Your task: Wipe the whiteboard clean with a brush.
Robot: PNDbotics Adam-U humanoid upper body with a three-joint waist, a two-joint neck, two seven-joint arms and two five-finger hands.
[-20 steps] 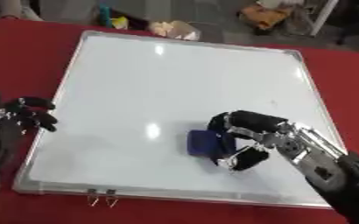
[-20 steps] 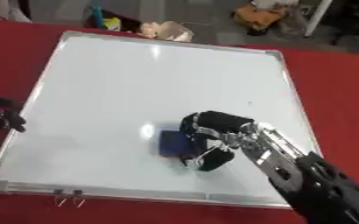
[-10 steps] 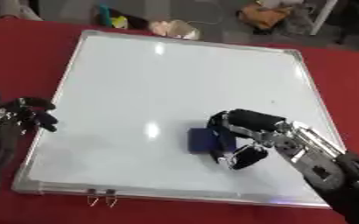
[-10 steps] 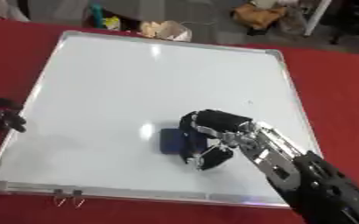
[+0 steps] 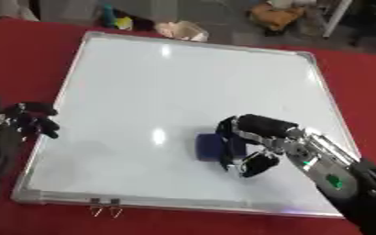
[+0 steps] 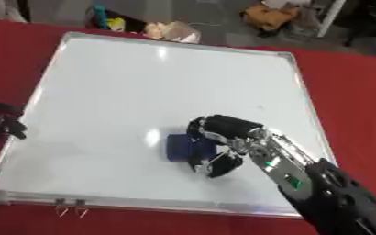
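A large whiteboard (image 5: 183,82) with a silver frame lies flat on the red table. Its surface looks white with only light reflections. A dark blue brush (image 5: 211,147) rests on the board's lower middle. My right hand (image 5: 251,137) comes in from the lower right, its fingers curled over the brush with the thumb below it. My left hand (image 5: 27,120) sits at the board's left edge, fingers curled, holding nothing that I can see.
The red table (image 5: 360,82) surrounds the board. Beyond the far edge lie a crumpled beige thing (image 5: 183,30), a teal and yellow object (image 5: 115,16) and an orange-brown heap (image 5: 275,13). Two metal clips (image 5: 103,209) hang on the board's near edge.
The right hand and the brush stay at nearly the same spot on the lower board. The left hand has not moved.
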